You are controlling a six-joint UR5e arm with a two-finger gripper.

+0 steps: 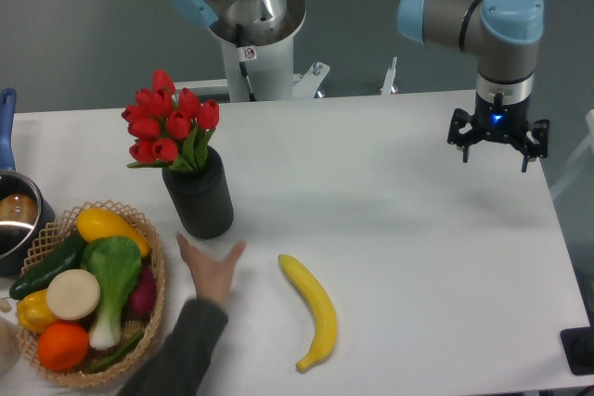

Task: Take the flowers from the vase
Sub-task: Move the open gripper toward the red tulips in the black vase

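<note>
Red tulip flowers [167, 122] are standing upright in a ribbed black vase [199, 195] on the left half of a white table [399, 229], just right of a wicker basket [156, 271] holding vegetables. A person's hand [210, 269] is reaching in over the table just in front of the vase, apart from it. A banana [312, 311] is lying nearer the front edge, right of the hand. Well away at the far right, the robot's gripper [498, 144] is hanging above the table, holding nothing; its fingers are spread apart. A pot [11, 215] with a blue handle is sitting at the left edge.
</note>
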